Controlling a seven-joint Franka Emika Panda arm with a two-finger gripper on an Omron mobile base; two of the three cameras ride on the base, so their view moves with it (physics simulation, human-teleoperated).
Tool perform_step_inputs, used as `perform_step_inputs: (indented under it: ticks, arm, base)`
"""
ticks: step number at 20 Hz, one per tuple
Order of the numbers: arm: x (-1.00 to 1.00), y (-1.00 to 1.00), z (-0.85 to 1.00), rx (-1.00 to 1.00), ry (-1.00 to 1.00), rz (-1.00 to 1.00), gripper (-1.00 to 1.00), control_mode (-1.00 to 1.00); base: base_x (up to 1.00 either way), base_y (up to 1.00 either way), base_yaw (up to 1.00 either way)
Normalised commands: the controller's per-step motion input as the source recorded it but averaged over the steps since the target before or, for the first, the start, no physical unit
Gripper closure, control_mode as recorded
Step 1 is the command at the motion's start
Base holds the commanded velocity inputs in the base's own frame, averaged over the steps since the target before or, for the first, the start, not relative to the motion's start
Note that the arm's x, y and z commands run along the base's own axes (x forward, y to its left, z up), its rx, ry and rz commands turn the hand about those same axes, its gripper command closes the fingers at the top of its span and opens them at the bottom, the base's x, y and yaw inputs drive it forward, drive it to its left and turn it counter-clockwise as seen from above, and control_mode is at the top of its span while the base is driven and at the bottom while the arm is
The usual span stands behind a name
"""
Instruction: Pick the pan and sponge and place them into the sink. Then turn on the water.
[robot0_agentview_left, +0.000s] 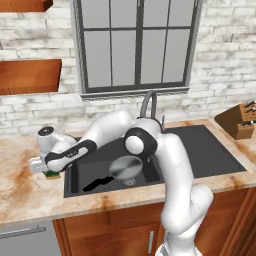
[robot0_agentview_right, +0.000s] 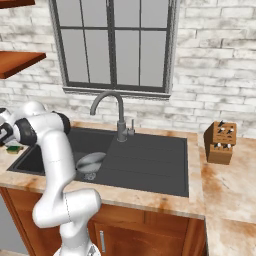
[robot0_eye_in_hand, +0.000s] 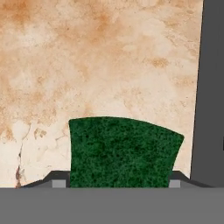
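The green-topped sponge (robot0_eye_in_hand: 122, 153) lies on the marble counter just left of the sink (robot0_eye_in_hand: 212, 87), and shows between my two finger tips. My gripper (robot0_eye_in_hand: 117, 183) stands over it with a dark fingertip (robot0_eye_in_hand: 59, 181) pressed against each side. In the left base view the hand and gripper (robot0_agentview_left: 49, 170) sit low on the sponge (robot0_agentview_left: 53, 175) at the sink's left rim. The shiny grey pan (robot0_agentview_left: 126, 167) lies in the black sink (robot0_agentview_left: 210, 150) basin, its black handle pointing to the front left. From the right, the sponge (robot0_agentview_right: 14, 148) peeks out beside the arm and the pan (robot0_agentview_right: 90, 161) lies in the sink (robot0_agentview_right: 150, 165).
A curved grey faucet (robot0_agentview_left: 148, 102) (robot0_agentview_right: 120, 115) rises behind the sink under the window. A wooden knife block (robot0_agentview_left: 240, 120) (robot0_agentview_right: 220, 142) stands on the counter to the right. Wooden shelves (robot0_agentview_left: 27, 75) hang on the brick wall at the left.
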Motion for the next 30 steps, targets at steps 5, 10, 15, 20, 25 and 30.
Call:
perform_step_inputs:
  ticks: [5, 10, 15, 20, 25, 30]
  arm:
    - [-0.20, -0.59, 0.11, 0.00, -0.15, 0.00, 1.00, -1.00]
    - [-0.08, -0.84, 0.05, 0.00, -0.14, 0.00, 1.00, -1.00]
    - [0.00, -0.87, 0.00, 0.00, -0.09, 0.00, 1.00, -1.00]
    - [0.00, -0.85, -0.01, 0.00, -0.06, 0.00, 1.00, -1.00]
    - [0.04, -0.73, -0.16, 0.01, -0.02, 0.00, 1.00, -1.00]
    - [0.17, -0.63, -0.31, 0.00, 0.00, 0.00, 1.00, -1.00]
  base:
    - [0.00, 0.00, 0.00]
    - [0.00, 0.00, 0.00]
    - [0.00, 0.00, 0.00]
    - [0.00, 0.00, 0.00]
    - [0.00, 0.00, 0.00]
    - [0.00, 0.00, 0.00]
